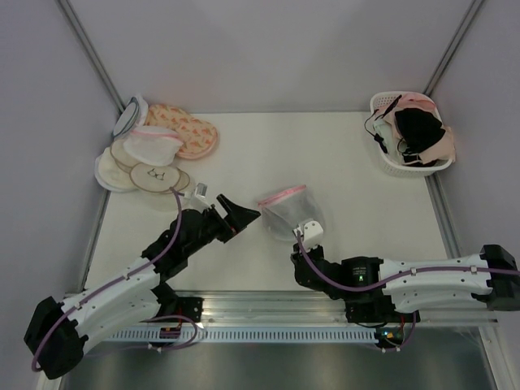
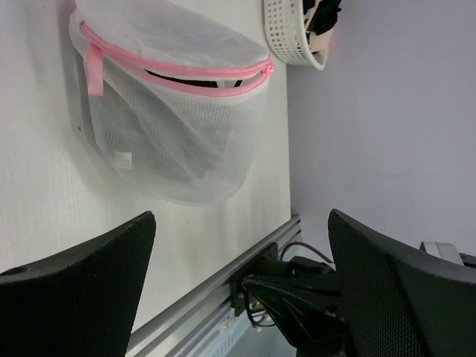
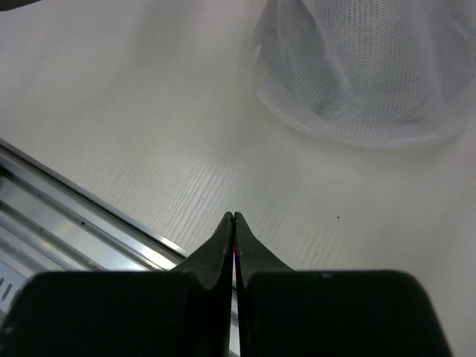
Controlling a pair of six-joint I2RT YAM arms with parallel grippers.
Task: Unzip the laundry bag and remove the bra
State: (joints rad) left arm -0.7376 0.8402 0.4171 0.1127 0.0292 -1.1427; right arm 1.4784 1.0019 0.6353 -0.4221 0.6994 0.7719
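Two grippers sit near the laundry bag (image 1: 288, 211), neither holding it. The left gripper (image 1: 240, 210) has its fingers wide apart; the right gripper (image 3: 234, 217) has them pressed together, empty.

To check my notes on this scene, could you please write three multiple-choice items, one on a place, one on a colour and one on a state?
1. Where is the bag?
A in the basket; B on the table, ahead of the arms; C on the pile.
2. What colour is its zipper trim?
A blue; B pink; C green.
3. The left gripper is:
A open; B shut on the bag; C shut, empty.

Key: B, it lies on bare table mid-scene; B, pink bands ring the rim; A, its jaws stand wide apart with nothing between.
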